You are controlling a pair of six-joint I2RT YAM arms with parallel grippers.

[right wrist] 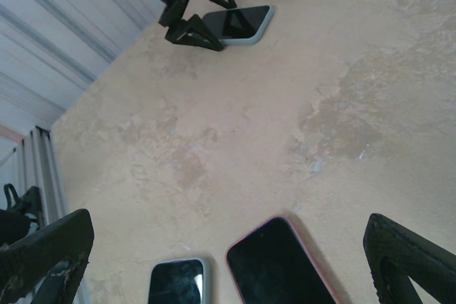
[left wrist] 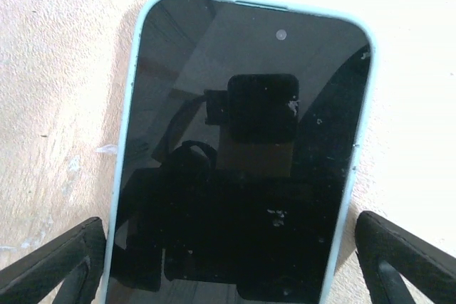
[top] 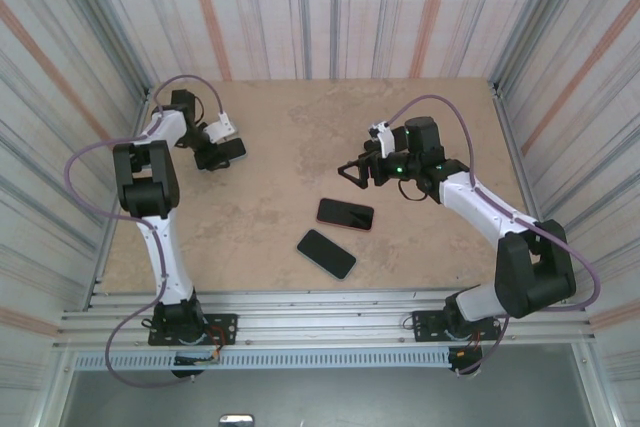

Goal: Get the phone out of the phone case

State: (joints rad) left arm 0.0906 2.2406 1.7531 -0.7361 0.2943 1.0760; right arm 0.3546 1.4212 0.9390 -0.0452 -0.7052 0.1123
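A phone in a pale blue phone case (left wrist: 242, 140) lies screen up on the table at the far left (top: 232, 149). My left gripper (left wrist: 229, 240) is low over it and open. Its black fingers (left wrist: 64, 261) stand just outside the two long edges of the case, with narrow gaps on each side. In the top view my left gripper (top: 220, 152) sits on the phone's left end. My right gripper (top: 350, 172) hovers open above the middle of the table with nothing between its fingers (right wrist: 410, 261).
Two more phones lie mid-table: one in a pink case (top: 345, 214) (right wrist: 281, 265) and one in a pale case (top: 326, 253) (right wrist: 178, 282). Corrugated walls close in the tan table (top: 300, 127) on three sides. A metal rail (top: 330, 299) runs along the near edge.
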